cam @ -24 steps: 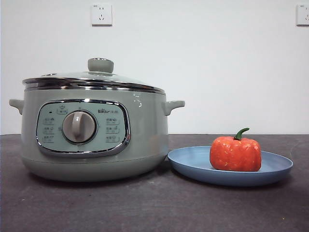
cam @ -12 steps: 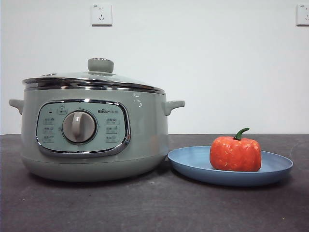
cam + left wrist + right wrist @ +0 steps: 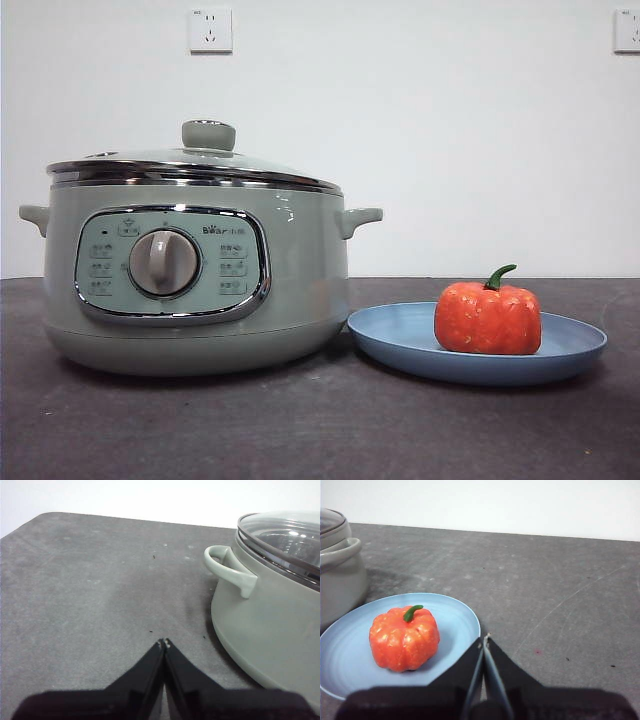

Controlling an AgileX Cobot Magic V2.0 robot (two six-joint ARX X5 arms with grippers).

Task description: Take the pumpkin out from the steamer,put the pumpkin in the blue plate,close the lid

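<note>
Task looking finished: the pumpkin (image 3: 487,319) is sitting in the blue plate (image 3: 400,335) and the lid (image 3: 195,165) is resting closed on the steamer (image 3: 195,280).

The plate is lying just beside the steamer's base on the dark table (image 3: 300,430). Both arms are waiting out of the front view: the left gripper (image 3: 164,643) is hovering near the steamer's side handle (image 3: 231,570), the right gripper (image 3: 484,639) beside the plate, each with jaws pressed together and holding nothing. Nothing is differing from the earlier frames; no step appears left.
</note>
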